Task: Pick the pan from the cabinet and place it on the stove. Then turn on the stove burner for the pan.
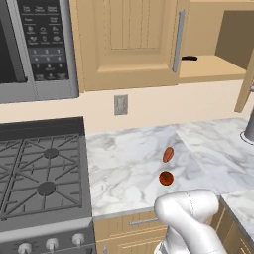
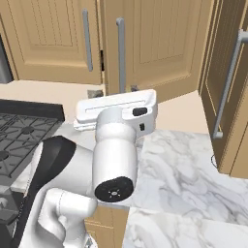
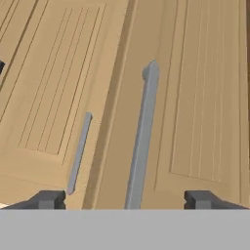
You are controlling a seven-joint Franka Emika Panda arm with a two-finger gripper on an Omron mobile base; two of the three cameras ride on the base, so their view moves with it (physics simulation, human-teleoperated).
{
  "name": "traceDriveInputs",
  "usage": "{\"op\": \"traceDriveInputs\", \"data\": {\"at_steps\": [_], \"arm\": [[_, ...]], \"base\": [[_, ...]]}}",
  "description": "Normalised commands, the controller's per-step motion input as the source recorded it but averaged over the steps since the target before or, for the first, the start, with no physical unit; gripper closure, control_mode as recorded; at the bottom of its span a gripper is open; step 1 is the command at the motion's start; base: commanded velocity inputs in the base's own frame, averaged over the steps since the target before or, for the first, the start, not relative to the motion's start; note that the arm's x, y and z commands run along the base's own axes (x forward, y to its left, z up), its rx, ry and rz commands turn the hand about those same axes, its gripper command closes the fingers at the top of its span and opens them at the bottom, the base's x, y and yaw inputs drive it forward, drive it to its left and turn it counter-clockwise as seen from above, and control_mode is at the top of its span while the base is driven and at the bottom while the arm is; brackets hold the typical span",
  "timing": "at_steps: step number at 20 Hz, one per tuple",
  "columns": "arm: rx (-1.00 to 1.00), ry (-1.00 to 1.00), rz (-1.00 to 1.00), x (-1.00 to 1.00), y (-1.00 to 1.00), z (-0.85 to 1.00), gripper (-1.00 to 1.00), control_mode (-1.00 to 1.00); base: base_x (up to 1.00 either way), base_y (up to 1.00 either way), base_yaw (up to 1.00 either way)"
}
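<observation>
My gripper (image 3: 125,199) is open, its two dark fingertips (image 3: 49,199) standing wide apart with nothing between them. It faces the tan cabinet (image 3: 195,97), with a long grey bar handle (image 3: 141,141) centred between the tips but farther off. In the right base view my white hand (image 2: 116,110) hovers just before that handle (image 2: 120,53). The left base view shows the cabinet (image 1: 129,39) with an open compartment to the right. There a thin black handle tip (image 1: 189,58), probably the pan's, lies on the shelf, and the pan's body is hidden behind the door. The stove (image 1: 44,168) lies lower left.
A microwave (image 1: 34,44) hangs above the stove. Two small reddish-brown foods (image 1: 166,177) lie on the marble counter (image 1: 129,163). An open cabinet door (image 2: 227,82) swings out on the right. Silver knobs (image 1: 52,243) line the stove's front. A wall outlet (image 1: 120,104) sits above the counter.
</observation>
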Motion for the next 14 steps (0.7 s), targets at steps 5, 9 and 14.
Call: {"op": "traceDriveInputs", "data": {"at_steps": [5, 9, 14], "arm": [[-0.13, -0.04, 0.0, -0.71, 0.65, 0.0, -1.0, -1.0], [-0.21, 0.0, -0.11, -0.16, 1.0, 0.07, -1.0, -1.0], [-0.23, 0.0, -0.19, -0.01, 1.0, 0.15, -1.0, -1.0]], "base": [[0.0, 0.0, 0.0], [0.0, 0.0, 0.0], [0.0, 0.0, 0.0]]}}
